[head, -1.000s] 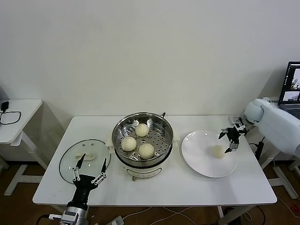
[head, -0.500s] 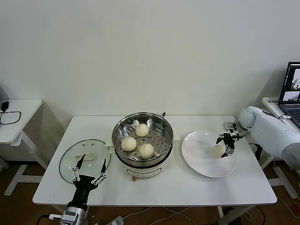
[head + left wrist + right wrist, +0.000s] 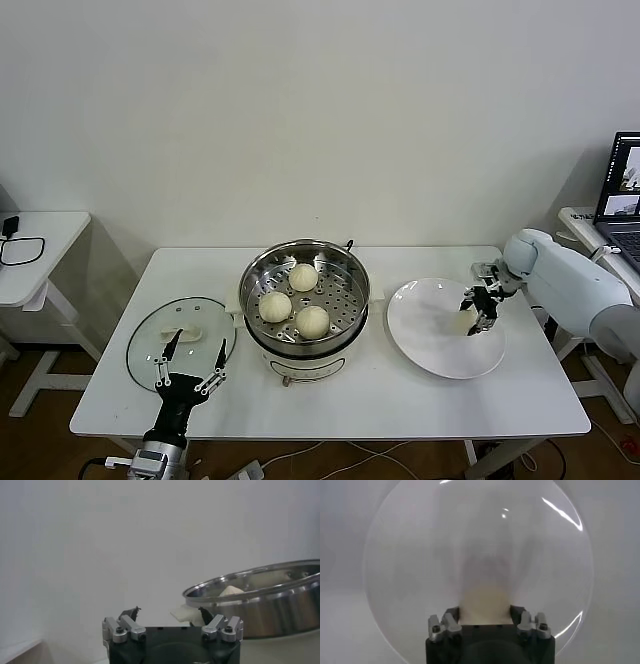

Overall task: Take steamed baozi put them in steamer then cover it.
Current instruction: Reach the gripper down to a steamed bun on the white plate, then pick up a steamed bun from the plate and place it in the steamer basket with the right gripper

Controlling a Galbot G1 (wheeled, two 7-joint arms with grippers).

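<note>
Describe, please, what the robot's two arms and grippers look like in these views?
The right arm has smooth, rounded white-grey shells. The right gripper is small, black with silver metal parts. The left gripper is a black block with two thin black fingers on silver linkages, above a silver ribbed wrist. In both wrist views, silver knuckles with dark screws sit on a black body.

Steamer [image 3: 304, 300] mid-table [image 3: 400, 400], three baozi [image 3: 302, 277] in it. Cover [image 3: 182, 338] flat on the table to its left. Plate [image 3: 430, 340] to its right, fourth baozi [image 3: 463, 320] on it, right gripper [image 3: 478, 312] around that.
</note>
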